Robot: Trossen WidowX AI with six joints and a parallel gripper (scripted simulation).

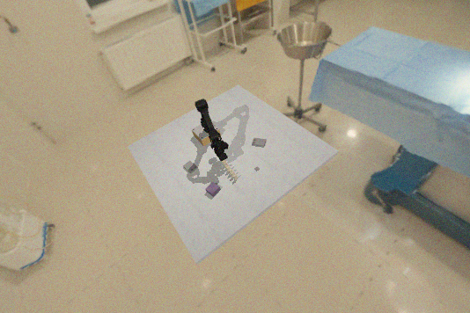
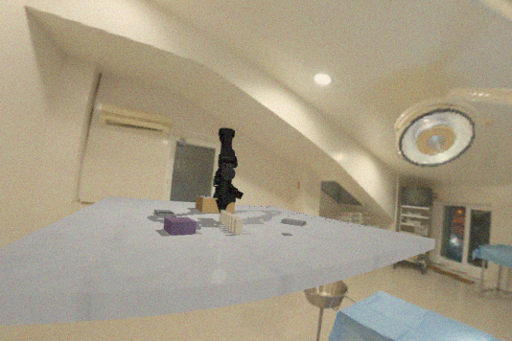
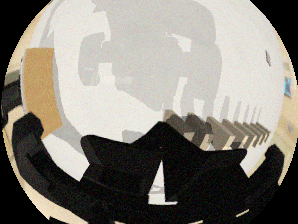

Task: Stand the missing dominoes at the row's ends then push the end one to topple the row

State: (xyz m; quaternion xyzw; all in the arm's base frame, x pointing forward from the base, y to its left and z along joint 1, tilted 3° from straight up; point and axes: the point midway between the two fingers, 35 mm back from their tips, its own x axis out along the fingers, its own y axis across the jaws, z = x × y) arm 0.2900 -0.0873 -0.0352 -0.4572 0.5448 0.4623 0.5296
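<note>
A row of several thin cream dominoes (image 1: 231,171) (image 2: 238,225) (image 3: 219,131) stands on the pale table top; they look upright and evenly spaced, though the end nearest the arm is partly hidden by the fingers in the wrist view. My gripper (image 1: 223,158) (image 2: 223,209) (image 3: 161,125) is shut and empty. It is low, close to the arm-side end of the row. Whether it touches the end domino cannot be told. No loose domino shows clearly.
An orange-tan block (image 1: 201,138) (image 2: 206,205) (image 3: 41,90) is beside the arm. A purple block (image 1: 213,189) (image 2: 179,226) lies to one side of the row. Flat grey tiles lie on both sides, one at the right (image 1: 259,141) (image 2: 293,221), with a small grey piece (image 1: 256,169) (image 2: 287,234).
</note>
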